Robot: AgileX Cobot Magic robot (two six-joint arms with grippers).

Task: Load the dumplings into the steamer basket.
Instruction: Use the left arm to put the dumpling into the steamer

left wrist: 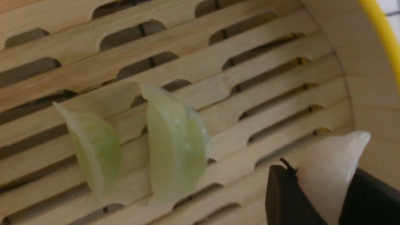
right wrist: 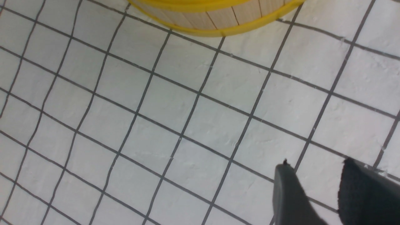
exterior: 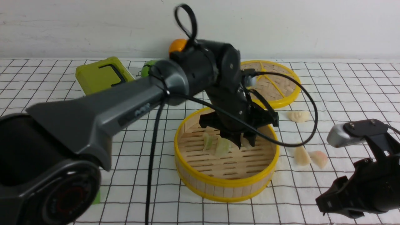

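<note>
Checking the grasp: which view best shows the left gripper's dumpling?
Left wrist view: the whitish dumpling sits clamped in the left gripper. Front view mostly hides it behind that gripper; right wrist view misses it.

Your left gripper [exterior: 240,140] is reached forward and points down, clamped on a dumpling [left wrist: 331,159]; your right gripper [right wrist: 315,164] hovers low, jaws apart.
</note>
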